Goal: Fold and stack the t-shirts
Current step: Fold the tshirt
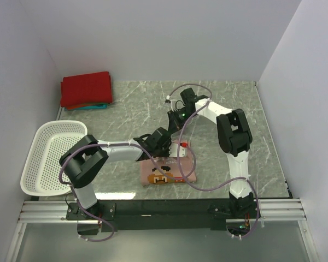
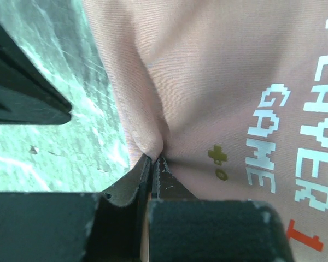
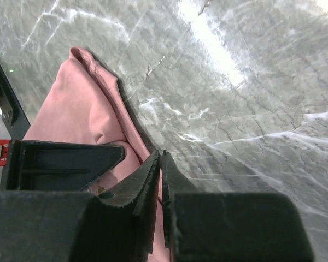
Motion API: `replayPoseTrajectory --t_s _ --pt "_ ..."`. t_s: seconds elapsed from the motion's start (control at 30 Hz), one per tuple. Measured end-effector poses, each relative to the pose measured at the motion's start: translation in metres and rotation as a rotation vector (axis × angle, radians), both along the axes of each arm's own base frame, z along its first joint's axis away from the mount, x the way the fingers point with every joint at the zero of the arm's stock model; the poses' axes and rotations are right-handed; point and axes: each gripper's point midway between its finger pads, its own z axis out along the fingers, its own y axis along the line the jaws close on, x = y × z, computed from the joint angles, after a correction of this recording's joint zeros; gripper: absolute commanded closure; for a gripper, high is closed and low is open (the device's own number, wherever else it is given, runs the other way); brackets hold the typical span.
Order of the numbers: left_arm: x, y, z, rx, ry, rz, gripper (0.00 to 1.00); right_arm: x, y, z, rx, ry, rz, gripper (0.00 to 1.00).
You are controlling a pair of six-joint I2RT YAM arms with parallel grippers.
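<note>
Lying at the near middle of the marble surface (image 1: 251, 120): dusty-pink t-shirt (image 1: 172, 173), folded small; red t-shirt (image 1: 86, 88) stacked far left. Pinching a pink fold tight in left fingers (image 2: 169, 185); right fingers (image 3: 146, 183) narrow, grip unclear. Advising keeping the fold taut and lowering both sides evenly.

Two arms: white tubular links (image 1: 119, 149) and bulky black joint housings (image 1: 232, 131). Lilac-grey cables (image 1: 208, 189) run in loose loops behind each tool. Left tool (image 2: 153, 158) and right tool (image 3: 160, 155): matte black, wedge-shaped fingers, scuffed grey-flecked edges. Small green light (image 1: 178, 114) just above the right tool.
</note>
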Motion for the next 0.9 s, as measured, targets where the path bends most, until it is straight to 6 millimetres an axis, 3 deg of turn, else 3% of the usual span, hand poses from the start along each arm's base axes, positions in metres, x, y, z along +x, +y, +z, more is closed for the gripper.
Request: replayPoseTrajectory --t_s 0.1,0.27,0.5,0.53,0.67,0.77,0.9 --pt "0.001 -0.001 0.003 0.01 -0.025 -0.001 0.99 -0.001 -0.001 -0.004 0.003 0.014 0.005 0.9" --pt "0.005 0.0 0.009 0.022 -0.062 -0.002 1.0 -0.012 -0.001 -0.029 0.0 0.099 0.013 0.91" --pt "0.017 0.0 0.019 0.015 -0.122 0.011 0.99 -0.022 0.006 -0.029 0.035 0.151 0.028 0.92" --pt "0.019 0.001 0.019 0.013 -0.124 0.016 0.97 -0.023 0.006 -0.029 0.033 0.153 0.029 0.92" --pt "0.03 0.006 0.012 0.016 -0.131 0.04 0.61 -0.022 0.002 -0.03 0.021 0.164 0.013 0.87" --pt "0.037 0.014 0.011 0.004 -0.113 0.07 0.46 -0.012 -0.005 -0.027 -0.018 0.151 -0.016 0.81" --pt "0.041 0.022 0.032 -0.084 -0.033 0.126 0.45 0.031 -0.03 -0.009 -0.083 0.039 -0.083 0.62"
